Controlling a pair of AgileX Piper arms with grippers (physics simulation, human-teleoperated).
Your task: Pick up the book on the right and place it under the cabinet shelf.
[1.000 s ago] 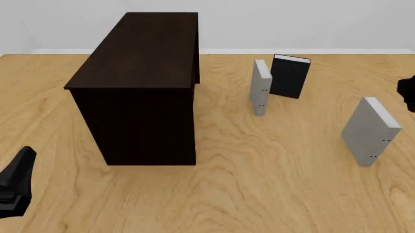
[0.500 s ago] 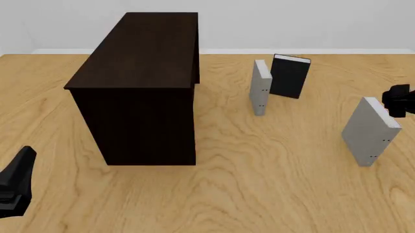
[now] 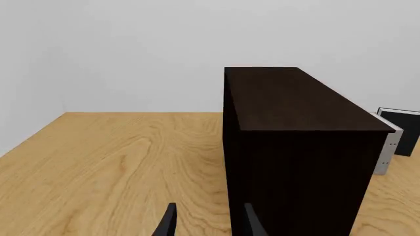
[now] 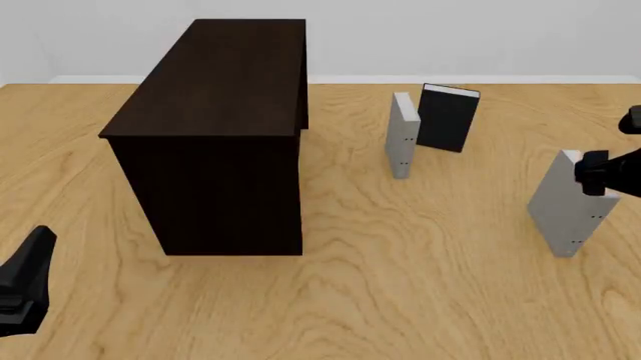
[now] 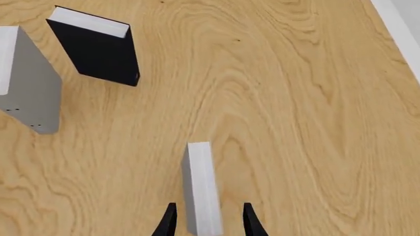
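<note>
Right hand (image 5: 206,221) open, fingers straddling top page edge of light grey squarish hardcover book (image 4: 571,202), not yet closed on it, lined up for a pinch across the covers. Book stands upright on wooden worktop (image 4: 401,270), right side, well apart from tall dark brown wood-grain cabinet (image 4: 215,142). Second grey book (image 4: 403,135) and black book (image 4: 448,118) stand near each other further back. Left hand (image 3: 206,223) open, empty, parked near cabinet.

Matt light-wood table (image 4: 421,247) (swirling grain), near-black wood-grain cabinet shelf (image 4: 215,142), matt grey book (image 4: 569,201) with white pages
</note>
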